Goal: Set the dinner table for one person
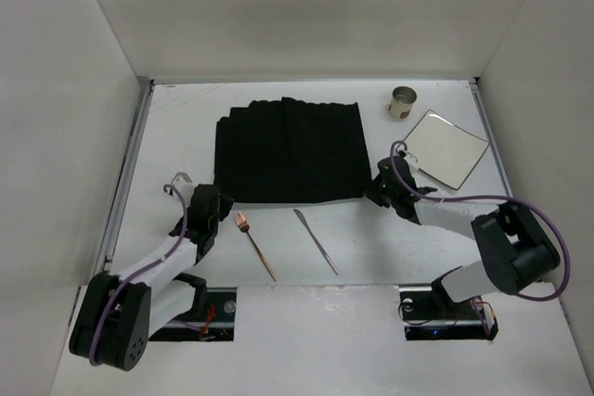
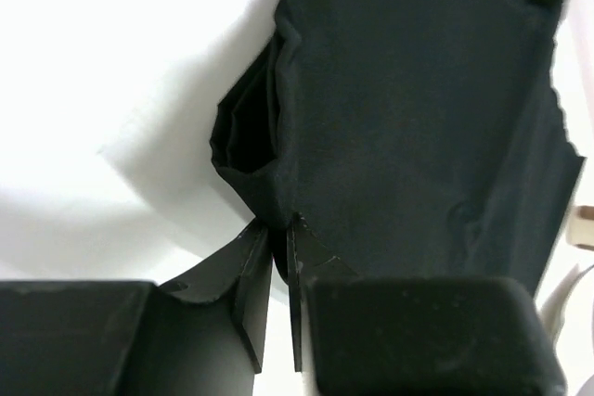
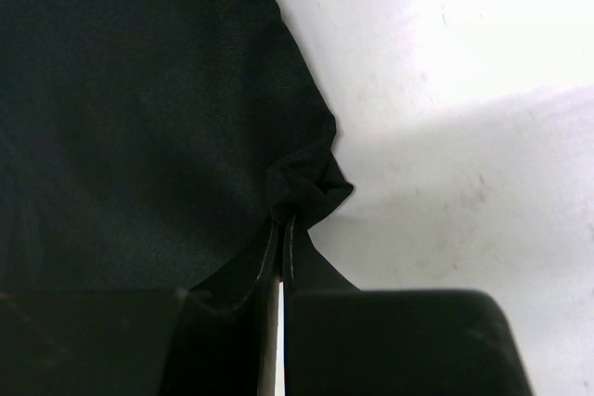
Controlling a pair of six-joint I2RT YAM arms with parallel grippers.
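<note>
1. The left gripper (image 2: pixel 276 229) and right gripper (image 3: pixel 281 224) are each pinching shut on a near corner of the black mat (image 1: pixel 288 150), which is lying on the table (image 1: pixel 181 127).
2. Uneven pulling is likely risking bunching or slipping, and dragging nearer is risking shoving the fork (image 1: pixel 255 246) and knife (image 1: pixel 316 240).

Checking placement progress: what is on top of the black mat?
Nothing rests on the mat; the left pincer and right pincer pinch its near corners. Whatever lies beneath is covered.

Matte white dinner table (image 1: pixel 181 127); plain black cloth mat (image 1: pixel 288 150); copper fork (image 1: pixel 258 249); silver knife (image 1: pixel 316 241); white square plate (image 1: pixel 448 147).
</note>
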